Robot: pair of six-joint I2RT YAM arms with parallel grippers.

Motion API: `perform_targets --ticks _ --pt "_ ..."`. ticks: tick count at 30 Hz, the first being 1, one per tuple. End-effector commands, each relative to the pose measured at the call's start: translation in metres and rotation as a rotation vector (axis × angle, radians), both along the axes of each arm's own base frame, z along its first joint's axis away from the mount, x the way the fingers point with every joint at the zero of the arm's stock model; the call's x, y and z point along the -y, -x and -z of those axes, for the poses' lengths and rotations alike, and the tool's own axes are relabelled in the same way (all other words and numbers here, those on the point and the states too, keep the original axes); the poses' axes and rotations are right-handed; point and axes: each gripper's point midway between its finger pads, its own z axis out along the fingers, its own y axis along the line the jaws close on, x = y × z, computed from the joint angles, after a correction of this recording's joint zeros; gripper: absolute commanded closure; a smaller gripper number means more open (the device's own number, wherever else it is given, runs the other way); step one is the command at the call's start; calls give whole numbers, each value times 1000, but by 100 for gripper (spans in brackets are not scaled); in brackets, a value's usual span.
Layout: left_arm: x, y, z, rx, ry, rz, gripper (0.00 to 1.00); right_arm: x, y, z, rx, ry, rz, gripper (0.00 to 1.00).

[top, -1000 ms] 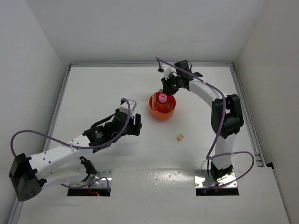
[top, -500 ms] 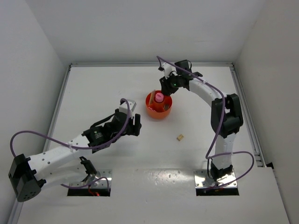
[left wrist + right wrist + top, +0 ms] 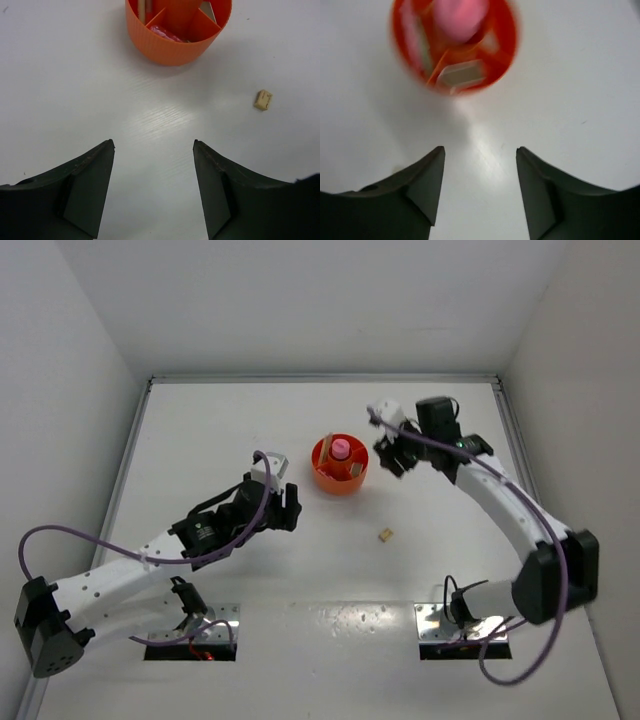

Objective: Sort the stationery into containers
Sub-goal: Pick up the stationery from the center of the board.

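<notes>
The round orange organiser point(image 3: 324, 476) stands at mid-table, with a pink-capped tube point(image 3: 342, 448) upright in its central well. The left wrist view shows its ribbed wall point(image 3: 172, 47), a cream stick point(image 3: 141, 7) and a pink item point(image 3: 167, 34) in outer compartments. A tiny tan cube point(image 3: 385, 535) lies loose on the table, right of the organiser point(image 3: 262, 99). My left gripper point(image 3: 288, 508) is open and holds nothing, low and left of the organiser point(image 3: 154, 144). My right gripper point(image 3: 392, 456) is open just right of it point(image 3: 480, 149), with the blurred organiser point(image 3: 509, 42) ahead.
White walls close the table in on the left, back and right. A metal rail point(image 3: 520, 455) runs along the right edge. Both arm bases sit at the near edge.
My right gripper pulled back to the right of the organiser. The organiser slid slightly left. The left arm barely moved.
</notes>
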Motion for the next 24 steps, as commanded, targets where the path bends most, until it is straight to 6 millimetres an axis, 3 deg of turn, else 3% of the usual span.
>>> perform_targets --ticks 1,2,3,4,5,6,8,10,11,13,18,21,22,24 --pt "2 -5 -27 56 50 4 30 9 126 51 -145 142 -542 36" --pt "2 -5 -27 56 50 4 30 12 141 62 -71 206 -691 25" --pt "2 -5 -27 60 41 8 30 23 167 89 -58 237 -751 25" --pt "2 -5 -27 60 41 8 30 27 172 102 28 297 -865 25" --pt "1 -4 -25 55 34 9 29 35 194 132 5 310 -907 25" --pt "1 -4 -25 55 34 9 29 34 185 135 93 341 -923 25" --pt "0 -3 -23 48 26 9 29 26 187 140 186 355 -1022 28" --pt "-2 -3 -26 58 31 0 29 18 181 138 203 324 -1032 37" --pt "-5 -3 -25 55 21 -8 28 12 170 127 224 317 -1032 41" --pt "-5 -3 -25 55 21 -8 28 9 163 133 159 306 -1043 49" --pt "-5 -3 -25 55 21 -8 28 3 137 127 213 333 -1018 49" --pt "-5 -3 -25 55 21 -8 28 2 134 135 172 327 -1025 47" --pt "-5 -3 -25 55 21 -8 28 -2 128 130 174 318 -1028 47" --pt "-5 -3 -27 61 28 -8 28 -2 135 139 97 296 -1067 47"
